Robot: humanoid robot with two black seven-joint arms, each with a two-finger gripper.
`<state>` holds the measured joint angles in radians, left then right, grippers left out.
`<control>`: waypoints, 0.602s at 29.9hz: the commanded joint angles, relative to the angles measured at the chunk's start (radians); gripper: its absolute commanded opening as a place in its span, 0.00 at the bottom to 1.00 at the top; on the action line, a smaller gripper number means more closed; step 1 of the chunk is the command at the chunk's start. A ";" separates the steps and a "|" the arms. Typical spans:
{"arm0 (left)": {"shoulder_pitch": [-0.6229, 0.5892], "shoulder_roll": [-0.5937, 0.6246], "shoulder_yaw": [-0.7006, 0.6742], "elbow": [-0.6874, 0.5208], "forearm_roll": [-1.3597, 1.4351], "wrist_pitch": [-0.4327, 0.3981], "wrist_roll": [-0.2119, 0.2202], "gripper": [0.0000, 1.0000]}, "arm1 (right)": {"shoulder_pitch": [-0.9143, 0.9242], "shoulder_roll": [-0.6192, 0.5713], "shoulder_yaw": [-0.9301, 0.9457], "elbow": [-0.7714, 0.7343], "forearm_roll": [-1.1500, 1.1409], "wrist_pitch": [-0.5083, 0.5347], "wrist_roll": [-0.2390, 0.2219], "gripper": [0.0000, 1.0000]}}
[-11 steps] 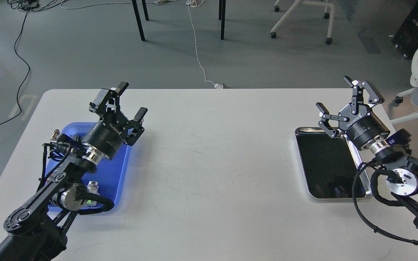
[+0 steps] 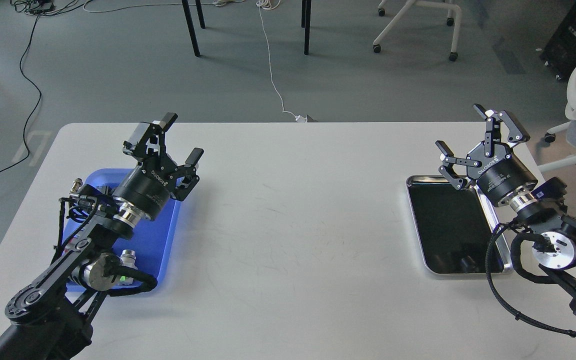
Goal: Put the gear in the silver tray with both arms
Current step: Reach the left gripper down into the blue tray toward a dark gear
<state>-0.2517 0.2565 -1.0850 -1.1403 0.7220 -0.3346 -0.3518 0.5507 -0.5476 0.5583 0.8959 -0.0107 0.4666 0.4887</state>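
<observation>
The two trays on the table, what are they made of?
The silver tray looks like polished metal: its rim shines and its dark bottom mirrors things. The blue tray looks like plastic: solid bright colour, smooth, softly glossy, with rounded corners. Neither is certain from looks alone.

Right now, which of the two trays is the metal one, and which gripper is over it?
The silver tray on the right, shiny rim and dark mirror bottom; the other tray is blue plastic. The right gripper, open, hangs over its far end.

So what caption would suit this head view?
Left claw and right claw, both open, above blue tray and silver tray.
</observation>
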 commanded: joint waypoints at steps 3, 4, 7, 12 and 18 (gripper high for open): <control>-0.021 0.023 -0.001 0.011 0.002 0.000 -0.009 0.98 | 0.005 0.000 -0.002 0.000 0.000 0.000 0.000 0.99; -0.021 0.032 -0.001 0.011 0.001 0.000 -0.012 0.98 | 0.006 0.000 -0.002 0.000 0.000 0.000 0.000 0.99; -0.021 0.035 -0.001 0.010 0.001 0.000 -0.013 0.98 | 0.006 0.000 -0.002 0.000 0.000 0.001 0.000 0.99; -0.021 0.035 -0.001 0.010 0.001 0.000 -0.013 0.98 | 0.006 0.000 -0.002 0.000 0.000 0.001 0.000 0.99; -0.060 0.236 0.056 -0.058 0.259 -0.154 -0.137 0.98 | 0.011 0.002 -0.003 0.003 -0.002 0.001 0.000 0.99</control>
<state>-0.2772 0.3298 -1.0733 -1.1411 0.7702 -0.3679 -0.3890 0.5575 -0.5475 0.5566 0.8965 -0.0107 0.4680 0.4887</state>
